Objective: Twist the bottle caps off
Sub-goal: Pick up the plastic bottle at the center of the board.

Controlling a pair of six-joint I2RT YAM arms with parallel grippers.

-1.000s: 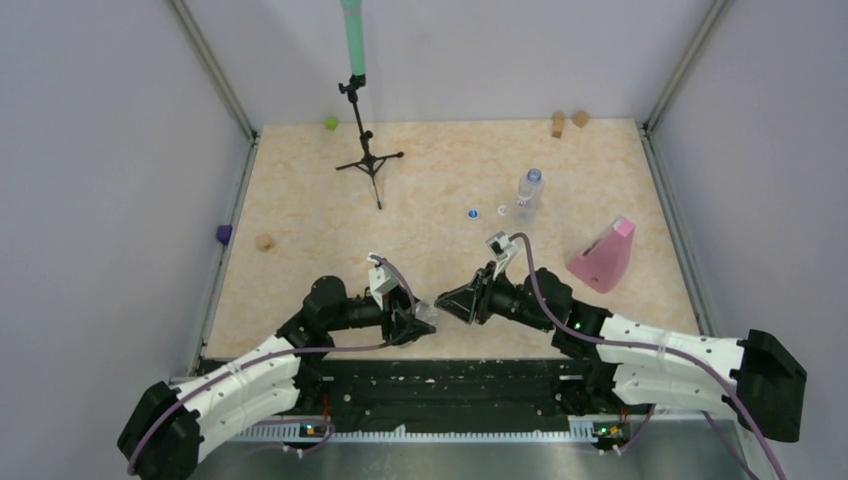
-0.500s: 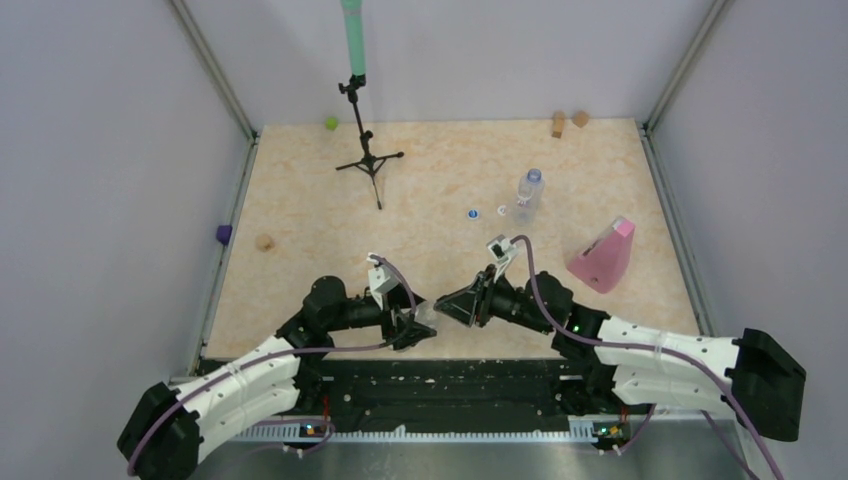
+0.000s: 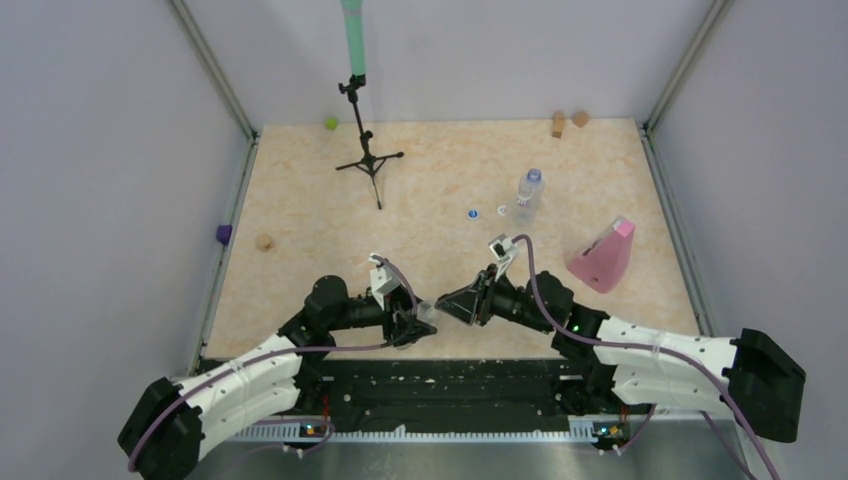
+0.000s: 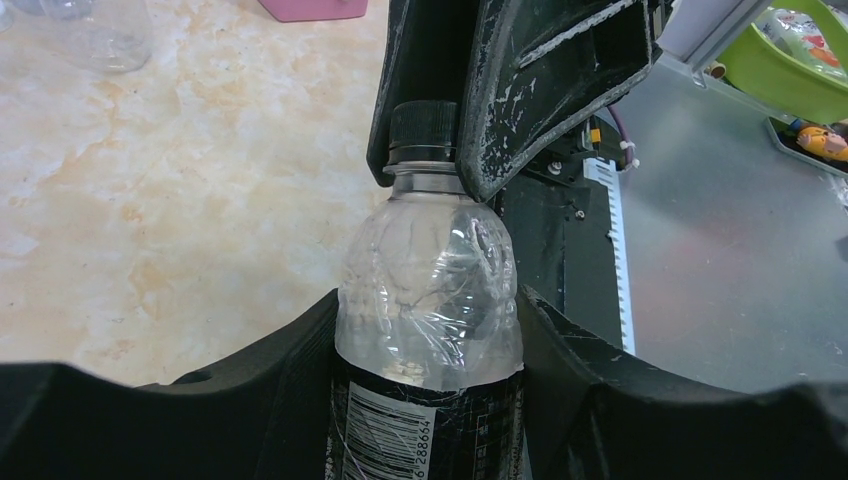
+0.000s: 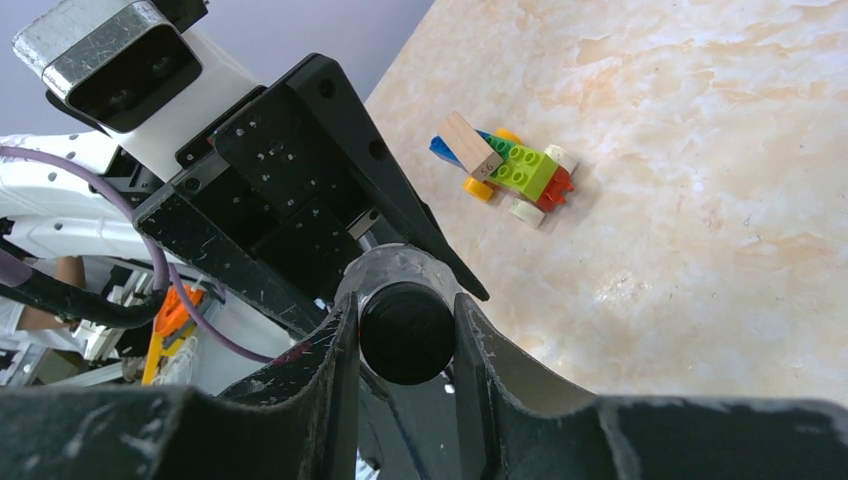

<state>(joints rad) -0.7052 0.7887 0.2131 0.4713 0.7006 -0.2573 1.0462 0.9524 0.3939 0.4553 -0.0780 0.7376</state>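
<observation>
Left gripper (image 4: 430, 335): fingers pressed against both sides of the held bottle (image 4: 428, 290), gripping it around its lower body. Right gripper (image 5: 404, 322): jaws narrow, clamped on the black cap (image 4: 423, 125), which sits screwed on that bottle's neck. The bottle is clear plastic, its shoulder dented and creased, with a dark label carrying a barcode; it lies roughly level between the two grippers, left of the pink wedge (image 3: 603, 257) and nearer the arm bases than it.

Second bottle (image 3: 528, 195): clear, upright on the table (image 3: 300, 200), just beyond the wedge and slightly left of it. Its neck carries a blue cap. Blue cap (image 3: 472, 213) and white cap (image 3: 502, 211): loose, side by side, farther left of the wedge than the upright bottle.

Count: two bottles; four caps (one black, two blue, one white); one wedge; one tripod stand (image 3: 367, 160), far left of the wedge; five small blocks at the table margins. The right wrist view adds one brick toy (image 5: 505, 168).
</observation>
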